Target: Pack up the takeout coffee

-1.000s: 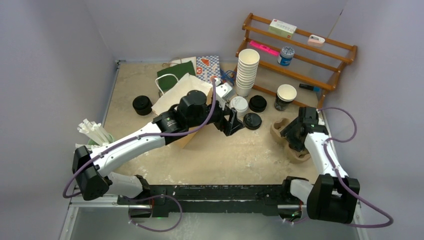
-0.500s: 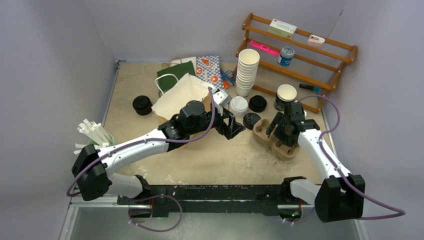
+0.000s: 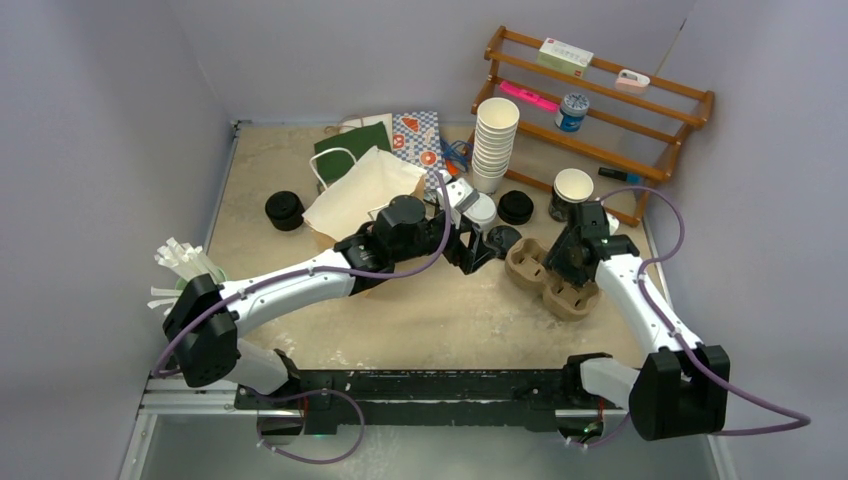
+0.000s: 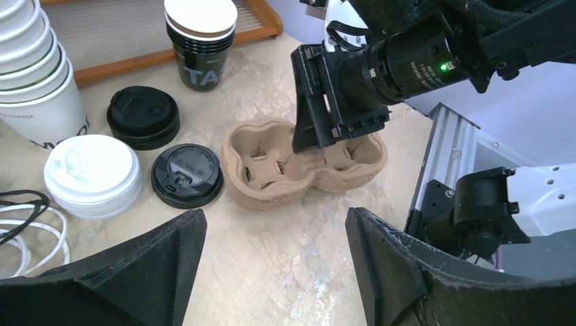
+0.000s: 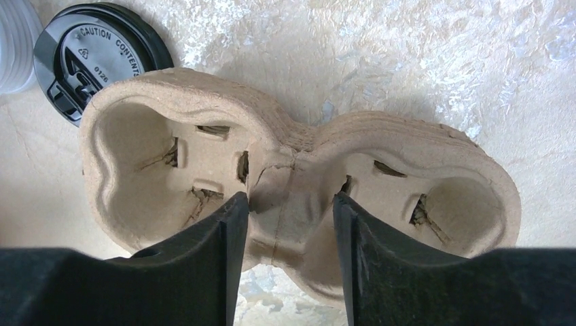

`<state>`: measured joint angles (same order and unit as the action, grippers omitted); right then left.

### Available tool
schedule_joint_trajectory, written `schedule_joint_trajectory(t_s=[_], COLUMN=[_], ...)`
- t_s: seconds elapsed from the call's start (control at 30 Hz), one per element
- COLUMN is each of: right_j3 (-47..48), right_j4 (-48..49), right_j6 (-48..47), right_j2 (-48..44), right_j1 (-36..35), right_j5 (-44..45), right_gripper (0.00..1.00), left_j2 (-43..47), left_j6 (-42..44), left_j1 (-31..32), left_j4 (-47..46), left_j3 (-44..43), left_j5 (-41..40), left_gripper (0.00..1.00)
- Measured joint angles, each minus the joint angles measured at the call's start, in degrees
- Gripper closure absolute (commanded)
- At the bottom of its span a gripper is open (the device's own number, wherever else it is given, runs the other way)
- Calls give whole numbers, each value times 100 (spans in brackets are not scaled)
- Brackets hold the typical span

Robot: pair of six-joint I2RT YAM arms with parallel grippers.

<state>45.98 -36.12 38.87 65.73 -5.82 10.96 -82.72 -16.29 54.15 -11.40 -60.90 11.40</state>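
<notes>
Step in hand: staging the pulp two-cup carrier (image 5: 380,170). The right gripper (image 5: 289,204) sets one finger in each well, astride the centre bridge; whether it bites yet cannot be told. The left gripper (image 4: 275,217) is spread and empty. The white-lidded cup (image 4: 93,175) and a loose black lid (image 4: 187,174) stand side by side on the table just beside the carrier, not yet loaded. The next move likely calls for steadying the carrier, then the left gripper taking a cup by its wall.

Bears, on the beige tabletop (image 3: 420,315), a pulp carrier (image 4: 268,173) right of centre, with a loose black lid (image 4: 187,174) just beside its left end and a white-lidded cup (image 4: 93,175) next along. Also bears black lids (image 4: 143,117), a dark lidless cup (image 4: 200,41), stacked white cups (image 3: 493,140), paper bags (image 3: 362,185).
</notes>
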Motion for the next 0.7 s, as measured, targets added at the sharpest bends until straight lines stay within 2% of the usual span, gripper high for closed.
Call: schedule_joint_trajectory(t_s=[0.13, 0.23, 0.27, 0.37, 0.43, 0.6, 0.7], right_j3=[87, 229, 278, 334, 334, 334, 310], right_j4=[-92, -179, -199, -219, -212, -175, -103], right_j6=[-2, 0, -2, 0, -15, -24, -28], right_j2=[-2, -44, -79, -232, -323, -144, 81], right_j1=[0, 0, 0, 0, 0, 0, 0], right_j5=[-2, -2, -2, -4, 0, -2, -15], right_gripper=[58, 59, 56, 36, 32, 35, 43], left_j2=[0, -24, -44, -118, -164, -188, -188], left_j6=[96, 111, 111, 109, 107, 109, 109], left_j1=[0, 0, 0, 0, 0, 0, 0], left_j4=[-11, -31, -39, -61, -68, -66, -57], left_j3=[0, 0, 0, 0, 0, 0, 4], left_j5=[-63, -76, -74, -72, -70, -68, -76], left_gripper=[23, 24, 24, 24, 24, 24, 24])
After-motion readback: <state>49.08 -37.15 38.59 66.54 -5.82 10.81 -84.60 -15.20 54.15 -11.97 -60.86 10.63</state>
